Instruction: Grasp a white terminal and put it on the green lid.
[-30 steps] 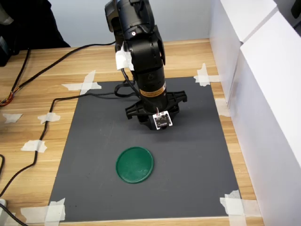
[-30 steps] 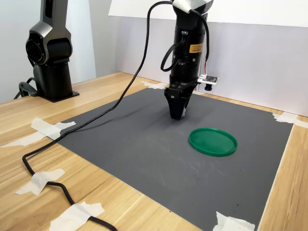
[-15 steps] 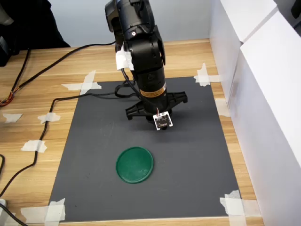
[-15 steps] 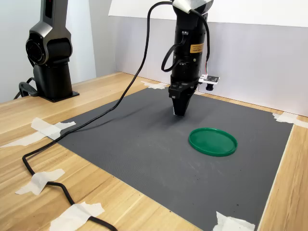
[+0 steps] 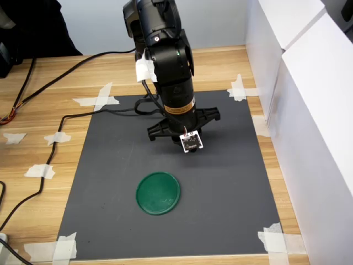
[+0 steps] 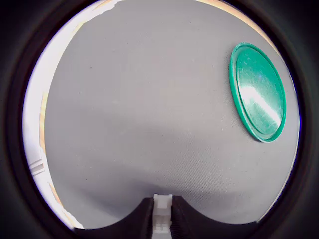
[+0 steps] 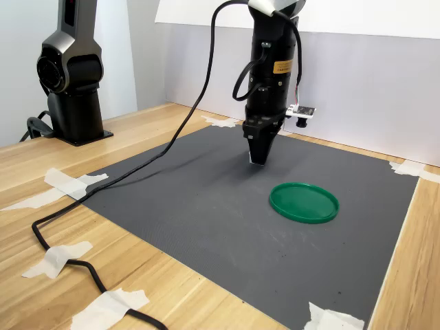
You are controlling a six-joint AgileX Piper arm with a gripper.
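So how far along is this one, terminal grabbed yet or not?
Grabbed: the wrist view shows the white terminal pinched between the pincer fingers. In hand: the second exterior view shows the pincer down at the grey mat, off to one side of the green lid. Left: carry it over the lid, which holds nothing yet, and release.

The gripper (image 7: 260,159) is down at the dark mat (image 7: 206,206), pinching the white terminal (image 6: 162,209). Open mat lies between it and the green lid (image 7: 304,202), nothing standing in that stretch. A black cable (image 7: 124,182) crosses the mat's far corner (well apart from the lid). White walls (image 5: 309,110) close off the first exterior view's right.
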